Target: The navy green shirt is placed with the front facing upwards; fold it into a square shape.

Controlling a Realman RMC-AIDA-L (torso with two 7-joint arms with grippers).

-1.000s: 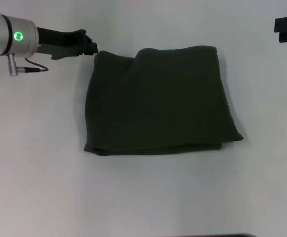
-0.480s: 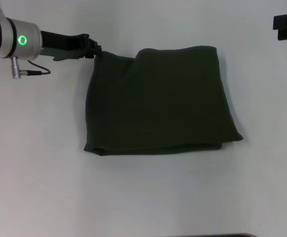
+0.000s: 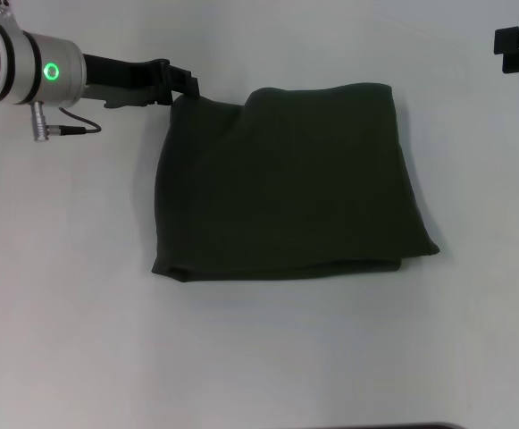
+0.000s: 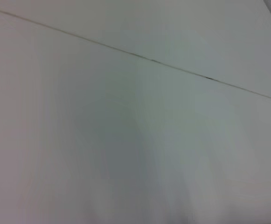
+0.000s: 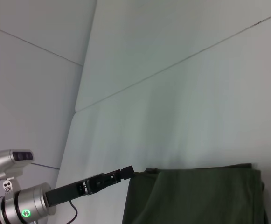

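One fold left, you'd judge: left gripper [image 3: 186, 85] has crept onto the dark olive-green cotton shirt's [image 3: 290, 183] far-left corner; its grip can't be told.

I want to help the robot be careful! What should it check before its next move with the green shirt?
1. Shirt folded into a square: the navy green shirt is a squarish bundle, but its far left corner is rumpled. Not ok.
2. Left claw at that corner: ok.
3. Left claw gripping cloth: cannot tell.
4. Right claw out of the way, far right of the table: ok.
5. Near edge layers lined up: lower layer peeks out at the near right corner. Not ok.
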